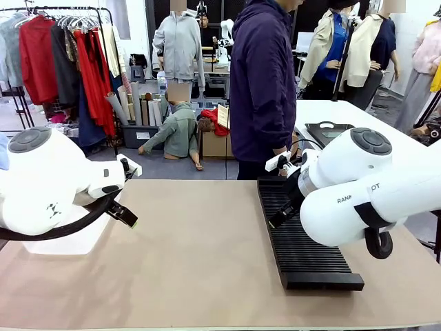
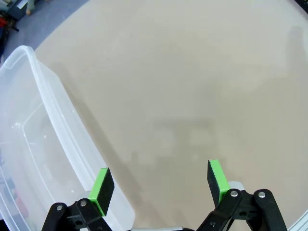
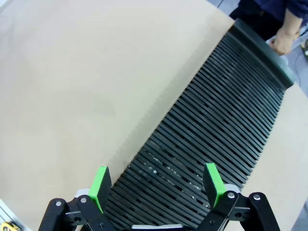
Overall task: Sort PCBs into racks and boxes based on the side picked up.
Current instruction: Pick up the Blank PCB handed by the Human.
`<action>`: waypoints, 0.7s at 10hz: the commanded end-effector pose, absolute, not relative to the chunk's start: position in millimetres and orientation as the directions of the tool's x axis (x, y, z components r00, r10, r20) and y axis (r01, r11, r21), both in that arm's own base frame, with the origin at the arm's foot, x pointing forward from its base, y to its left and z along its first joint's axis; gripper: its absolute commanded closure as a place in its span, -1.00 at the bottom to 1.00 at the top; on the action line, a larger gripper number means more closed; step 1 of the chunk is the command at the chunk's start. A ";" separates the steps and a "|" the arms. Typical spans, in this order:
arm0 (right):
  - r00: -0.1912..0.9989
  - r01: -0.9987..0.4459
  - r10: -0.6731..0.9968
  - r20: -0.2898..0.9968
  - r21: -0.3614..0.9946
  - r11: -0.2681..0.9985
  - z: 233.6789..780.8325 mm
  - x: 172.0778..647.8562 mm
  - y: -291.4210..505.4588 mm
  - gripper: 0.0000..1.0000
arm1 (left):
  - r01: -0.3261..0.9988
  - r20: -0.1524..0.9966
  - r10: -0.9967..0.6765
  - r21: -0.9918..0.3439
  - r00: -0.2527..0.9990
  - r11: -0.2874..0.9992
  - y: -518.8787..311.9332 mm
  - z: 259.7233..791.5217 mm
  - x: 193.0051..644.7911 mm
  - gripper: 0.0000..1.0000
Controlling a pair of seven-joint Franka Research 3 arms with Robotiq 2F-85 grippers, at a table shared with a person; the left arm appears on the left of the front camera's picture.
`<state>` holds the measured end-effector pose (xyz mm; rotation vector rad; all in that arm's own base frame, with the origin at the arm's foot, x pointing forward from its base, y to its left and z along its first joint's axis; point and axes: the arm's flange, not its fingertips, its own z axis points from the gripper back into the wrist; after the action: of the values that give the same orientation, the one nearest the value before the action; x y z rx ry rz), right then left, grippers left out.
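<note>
**My two white robot arms**

My left arm [image 1: 48, 186] and right arm [image 1: 372, 200] are white, round and fat. Each has a dark grey cap [image 1: 371, 141] on top. A black cable [image 1: 69, 224] loops under the left one. The right one has dark letters [image 1: 353, 196], maybe a name, but part is hidden. The left gripper [image 2: 159, 185] and right gripper [image 3: 156, 183] are black with shiny screws [image 2: 234, 194] and green pads [image 2: 102, 190].

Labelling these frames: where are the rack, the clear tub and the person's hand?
rack [image 3: 207, 130], right wrist view, ribbed top.
clear tub [image 2: 65, 115], left wrist view, rolled rim.
person's hand [image 3: 281, 41], right wrist view, knuckles.
</note>
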<state>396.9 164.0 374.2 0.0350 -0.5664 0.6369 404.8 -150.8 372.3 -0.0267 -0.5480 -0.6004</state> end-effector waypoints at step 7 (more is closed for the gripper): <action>0.847 -0.447 0.391 0.359 0.085 0.891 462.2 411.4 122.3 -1.00 | 0.498 0.375 -0.451 -0.033 0.810 0.867 -144.0 447.0 430.7 -1.00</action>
<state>408.5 125.7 449.3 0.1330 -0.3659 0.4734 425.7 -149.7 431.0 -0.0804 -0.3998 -0.5285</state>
